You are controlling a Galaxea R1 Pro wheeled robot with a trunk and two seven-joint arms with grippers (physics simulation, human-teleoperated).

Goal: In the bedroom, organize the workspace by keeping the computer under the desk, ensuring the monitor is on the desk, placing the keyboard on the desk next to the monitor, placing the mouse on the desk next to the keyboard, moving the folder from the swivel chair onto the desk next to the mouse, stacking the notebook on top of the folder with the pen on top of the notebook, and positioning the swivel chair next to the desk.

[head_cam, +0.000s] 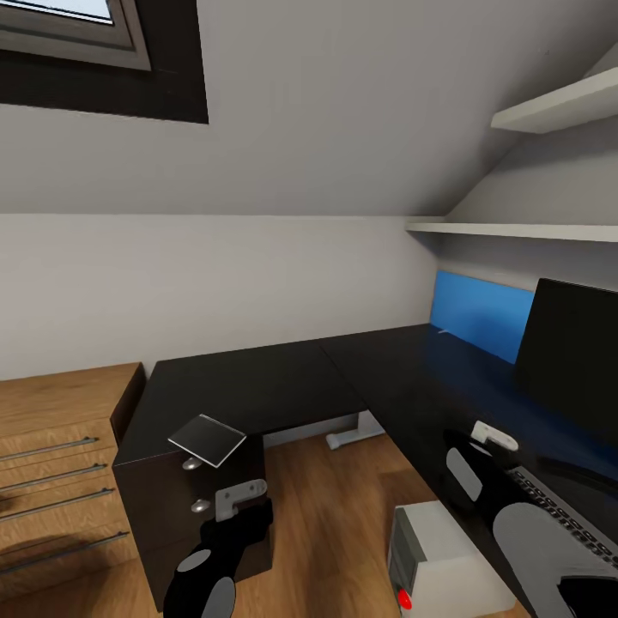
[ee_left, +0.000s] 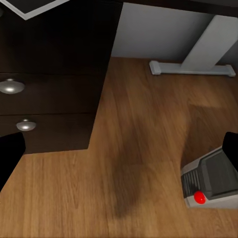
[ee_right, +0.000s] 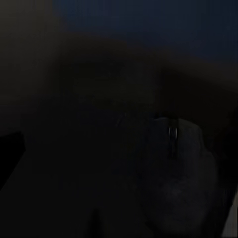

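1. Work appears to be centring on the small black rounded mouse (ee_right: 173,168), which is showing dimly in the right wrist view, close ahead of the fingers, on the black top of the long L-shaped desk (head_cam: 257,378).
2. Judging by the head view, the right gripper (head_cam: 493,436) is hovering low over the desk, just beside the far end of the slim silver-grey keyboard with dark keys (head_cam: 562,515) and in front of the wide black-fronted monitor (head_cam: 571,352). The wrist picture is too dark to tell how far its jaws are parted or whether they are gripping anything.
3. The left gripper (head_cam: 240,496) is hanging in front of the black drawer unit with round silver knobs (ee_left: 12,86). Its fingers (ee_left: 10,153) are standing wide apart at the edges of the wrist view, holding nothing.
4. The mouse is probably going to handle as a light, hard, smooth-shelled thing, so pinching its domed top risks it squirting out. Closing on the two flatter flanks, low down, looks safer.
5. The thin dark grey notebook (head_cam: 208,439) with a light border is lying on the desk corner above the drawers, slightly overhanging the edge. It looks light and fairly stiff, so that overhanging edge is offering the easiest hold.
6. The bright blue rectangular panel (head_cam: 481,322) is standing upright at the back of the desk beside the monitor.
7. The white computer box with a red button (head_cam: 438,558) is standing on the wood floor beside the desk edge.
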